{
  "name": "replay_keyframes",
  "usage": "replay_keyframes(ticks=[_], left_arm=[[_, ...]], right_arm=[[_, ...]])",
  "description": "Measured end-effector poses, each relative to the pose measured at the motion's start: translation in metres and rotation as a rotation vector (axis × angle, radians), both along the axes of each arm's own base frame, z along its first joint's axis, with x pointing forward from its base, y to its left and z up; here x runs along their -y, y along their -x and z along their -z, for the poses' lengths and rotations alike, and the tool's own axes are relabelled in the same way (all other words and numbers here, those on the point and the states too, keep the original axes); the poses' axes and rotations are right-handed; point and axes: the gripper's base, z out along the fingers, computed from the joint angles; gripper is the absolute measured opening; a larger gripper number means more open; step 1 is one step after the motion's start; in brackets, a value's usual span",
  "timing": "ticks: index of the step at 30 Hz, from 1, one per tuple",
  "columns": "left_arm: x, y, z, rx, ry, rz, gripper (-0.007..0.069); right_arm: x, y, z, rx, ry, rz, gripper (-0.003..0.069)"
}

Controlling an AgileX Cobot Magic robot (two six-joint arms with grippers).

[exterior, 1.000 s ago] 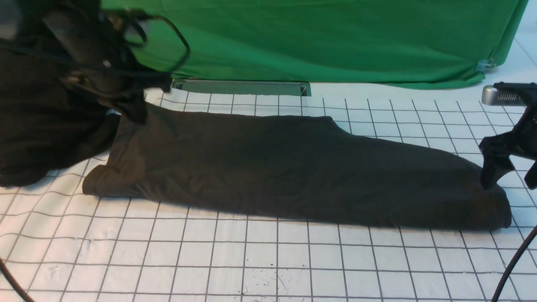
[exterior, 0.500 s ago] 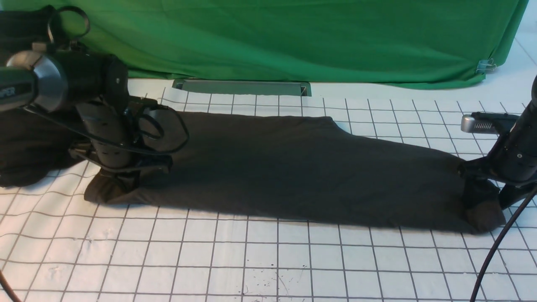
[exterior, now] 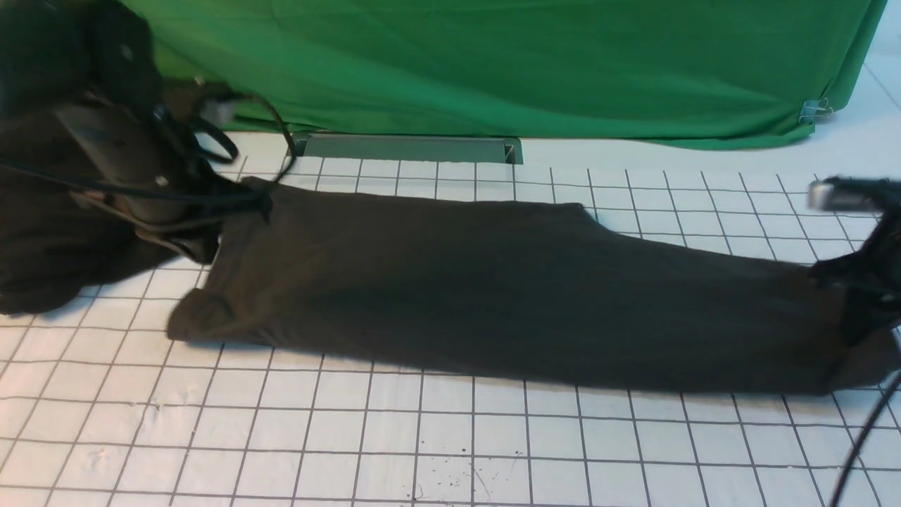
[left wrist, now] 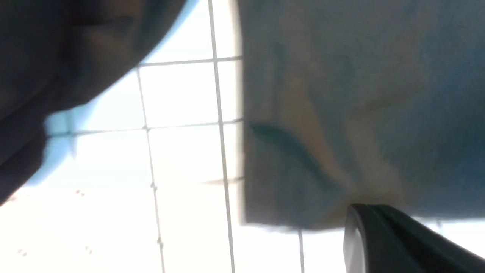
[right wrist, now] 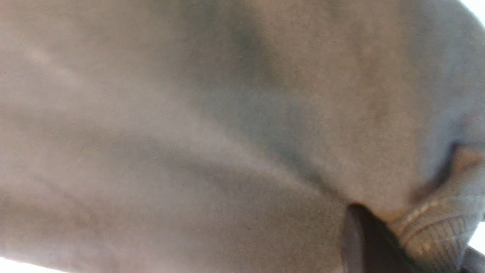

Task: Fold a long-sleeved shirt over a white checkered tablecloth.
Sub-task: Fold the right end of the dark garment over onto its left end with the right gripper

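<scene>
The long-sleeved shirt (exterior: 507, 289) lies as a long dark strip across the white checkered tablecloth (exterior: 394, 436). My left gripper (exterior: 250, 204) is at the strip's far left corner, shut and empty above the fabric. In the left wrist view, creases in the shirt (left wrist: 341, 113) run to the black fingertip (left wrist: 379, 235). My right gripper (exterior: 862, 310) is shut on the strip's right end, at the frame edge. In the right wrist view a dark finger (right wrist: 358, 242) presses a ribbed band of the shirt (right wrist: 428, 227). No print shows.
A bulkier black garment (exterior: 42, 246) is heaped at the far left behind my left arm. A green fabric backdrop (exterior: 528, 63) hangs along the back, with a grey metal bar (exterior: 408, 148) at its foot. A black cable (exterior: 859, 451) crosses the front right corner.
My left arm has risen and drawn back from the shirt's front left corner. The right gripper has shut on the right end, and the whole shirt has slid to the right and stretched out.
</scene>
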Motion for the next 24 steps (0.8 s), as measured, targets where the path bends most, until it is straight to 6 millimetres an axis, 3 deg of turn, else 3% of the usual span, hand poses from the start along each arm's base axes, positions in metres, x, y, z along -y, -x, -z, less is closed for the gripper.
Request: replay_keyframes(ticks=[3, 7, 9, 12, 16, 21, 24], left_arm=[[-0.002, 0.017, -0.026, 0.039, 0.006, -0.003, -0.0006], [-0.005, 0.032, -0.049, 0.095, 0.014, -0.004, -0.0006], [-0.005, 0.035, -0.053, 0.102, 0.016, -0.004, -0.0006], [-0.005, 0.038, -0.058, 0.115, 0.019, -0.004, -0.0006], [-0.003, 0.038, -0.055, 0.105, 0.047, -0.007, -0.0006], [-0.002, 0.038, -0.052, 0.106, 0.058, -0.007, -0.0006], [-0.002, 0.037, -0.052, 0.113, 0.063, -0.007, -0.0006]], right_arm=[[0.012, 0.011, -0.032, 0.059, 0.058, 0.008, 0.0029], [0.022, 0.017, -0.059, 0.086, 0.082, 0.027, 0.0029], [0.021, 0.017, -0.066, 0.104, 0.079, 0.028, 0.0028], [0.003, 0.014, -0.092, 0.190, 0.020, 0.012, 0.0024], [-0.062, 0.006, -0.127, 0.310, -0.126, -0.066, 0.0024], [-0.151, 0.003, -0.150, 0.373, -0.228, -0.202, 0.0024], [-0.209, 0.002, -0.153, 0.389, -0.279, -0.296, 0.0024]])
